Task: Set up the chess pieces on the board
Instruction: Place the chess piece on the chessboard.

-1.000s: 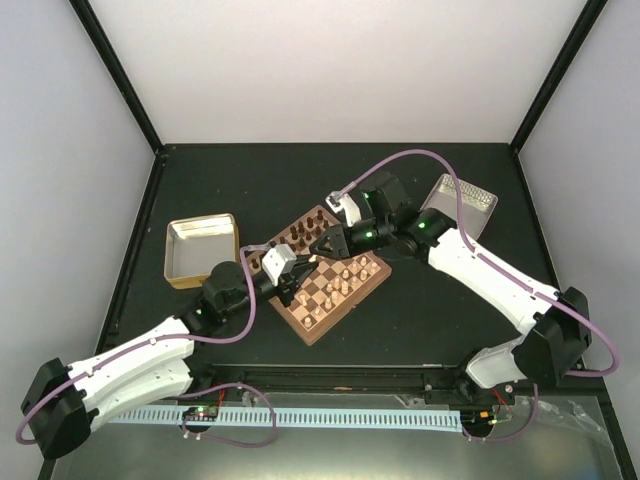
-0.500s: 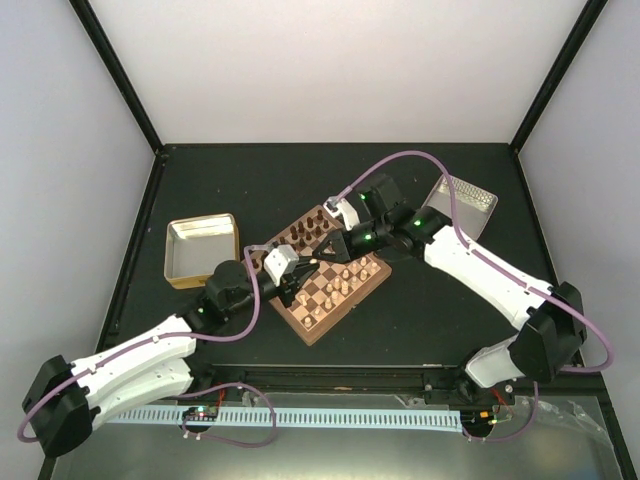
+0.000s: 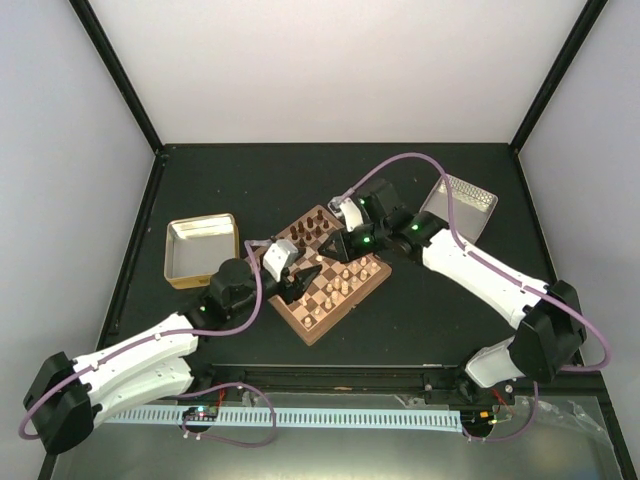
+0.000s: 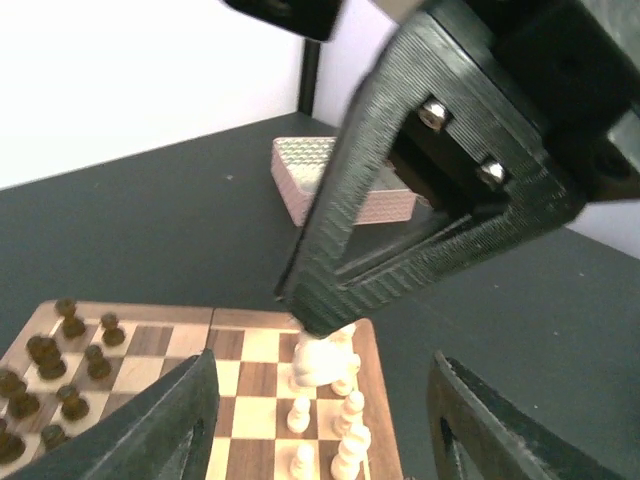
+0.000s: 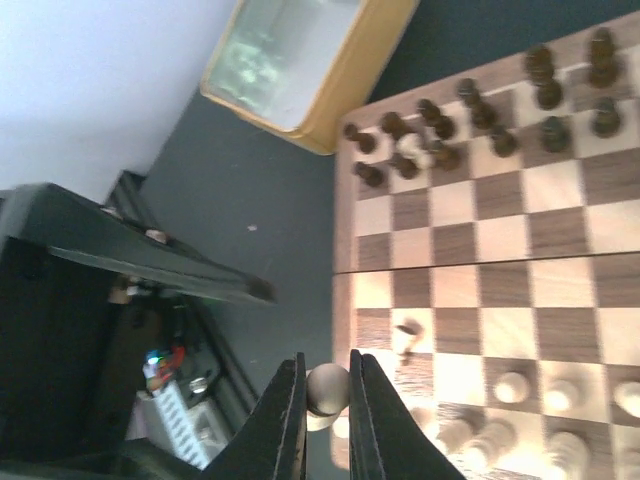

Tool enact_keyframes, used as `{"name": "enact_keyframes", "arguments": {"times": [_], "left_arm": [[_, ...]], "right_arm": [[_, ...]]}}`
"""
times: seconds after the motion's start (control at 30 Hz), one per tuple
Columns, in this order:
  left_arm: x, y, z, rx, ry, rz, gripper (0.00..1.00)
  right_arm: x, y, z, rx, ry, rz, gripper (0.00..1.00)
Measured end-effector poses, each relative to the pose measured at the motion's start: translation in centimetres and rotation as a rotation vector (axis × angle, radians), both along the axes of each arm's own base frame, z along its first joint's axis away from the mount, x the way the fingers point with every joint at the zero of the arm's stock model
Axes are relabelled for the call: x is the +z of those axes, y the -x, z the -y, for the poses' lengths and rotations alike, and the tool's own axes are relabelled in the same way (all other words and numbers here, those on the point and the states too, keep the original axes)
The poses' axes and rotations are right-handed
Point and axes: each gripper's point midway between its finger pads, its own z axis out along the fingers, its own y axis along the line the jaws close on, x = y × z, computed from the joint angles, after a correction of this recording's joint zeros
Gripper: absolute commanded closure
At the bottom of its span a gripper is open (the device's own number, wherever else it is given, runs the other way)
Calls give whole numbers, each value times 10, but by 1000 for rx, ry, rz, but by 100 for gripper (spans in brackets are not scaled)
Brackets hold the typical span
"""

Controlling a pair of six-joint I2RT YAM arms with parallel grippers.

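The board (image 3: 335, 290) lies mid-table, with dark chess pieces (image 5: 440, 125) along its far rows and pale chess pieces (image 4: 345, 420) along the near-right edge. My right gripper (image 5: 327, 360) is shut on the round head of one pale piece (image 5: 327, 390), which hangs over the board's edge. The left wrist view shows that piece (image 4: 325, 362) under the right gripper's black fingers (image 4: 400, 200). My left gripper (image 4: 322, 380) is open, one finger on each side of the held piece and clear of it. In the top view the left gripper (image 3: 303, 273) and the right gripper (image 3: 332, 250) meet over the board.
A yellowish metal tray (image 3: 200, 250) sits left of the board. A pinkish bin (image 3: 460, 205) lies at the back right, behind the right arm. The left gripper's finger (image 5: 150, 262) reaches in close beside the right gripper.
The right gripper has shut on the pale piece and the left gripper has opened off it. Both grippers have stayed close together over the board.
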Motion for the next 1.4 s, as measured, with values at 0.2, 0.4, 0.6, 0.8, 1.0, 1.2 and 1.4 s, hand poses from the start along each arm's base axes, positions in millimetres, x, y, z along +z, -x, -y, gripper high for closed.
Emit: {"name": "enact_keyframes", "arguments": {"times": [0.2,0.4,0.6,0.8,1.0,1.2,1.4], "left_arm": [[-11,-11,-18,134,17,-85,34],[-30,-13,-51,301,66,-183,33],[-54,-18,-78,464,93,-284,35],[-74,-19,-91,535,92,-343,35],[-75,-20,-95,552,101,-351,35],[-69,-20,-102,564,135,-332,35],[-72,-21,-105,575,133,-334,35]], "right_arm": [[-37,-18,16,-118,143,89,99],[-71,-13,12,-132,308,217,99],[-108,-6,-2,-100,427,268,98],[-144,1,-7,-57,531,280,97],[-165,6,-9,-21,589,274,95],[-167,9,-13,0,595,279,94],[-168,15,-20,25,594,289,93]]}}
